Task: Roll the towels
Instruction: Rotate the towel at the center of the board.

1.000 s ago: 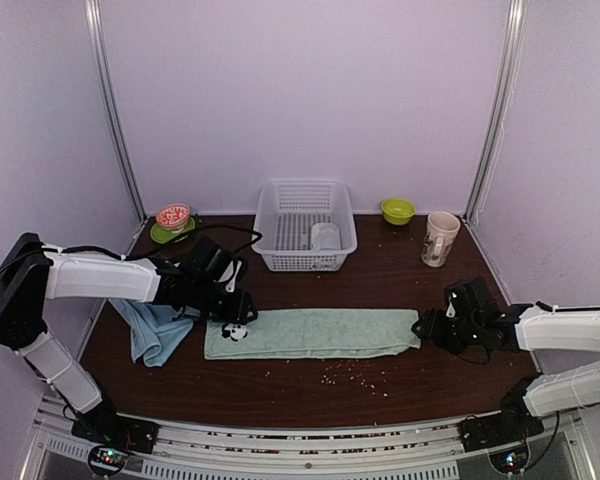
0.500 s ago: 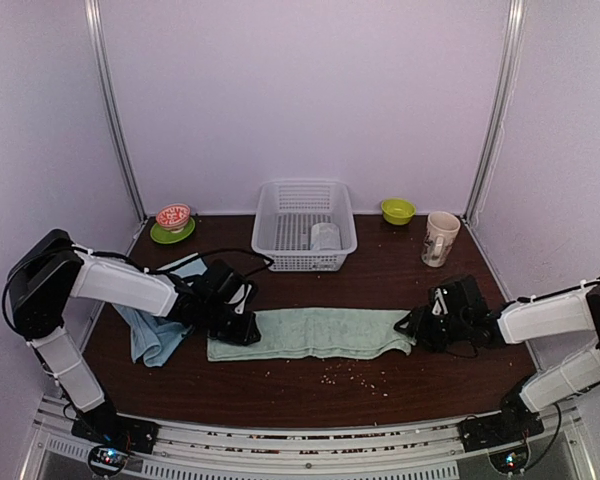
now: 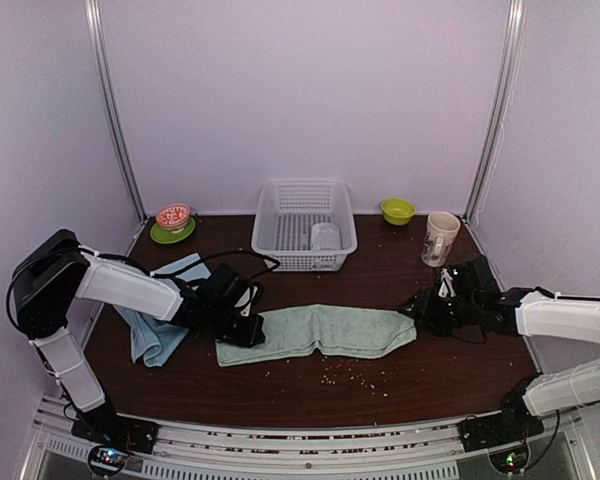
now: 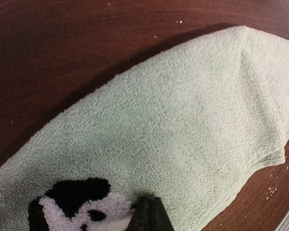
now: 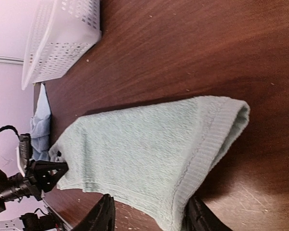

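Basket (image 3: 304,222) at twelve o'clock holds a small whitish plastic container; green towel (image 3: 325,331) lies mid-table; left gripper (image 3: 248,330) pinches its panda end; right gripper (image 3: 423,310) straddles the other end, jaws apart.

Left arm hides green towel (image 3: 325,331) left end; panda patch (image 4: 79,211) cut by frame edge.

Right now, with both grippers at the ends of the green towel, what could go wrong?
1. The right gripper stands open around the towel's folded end, so that end may slip free when lifted.
2. The left gripper is pinched shut beside the panda patch; pulling may bunch the cloth.
3. The blue towel lies close by and could be dragged.
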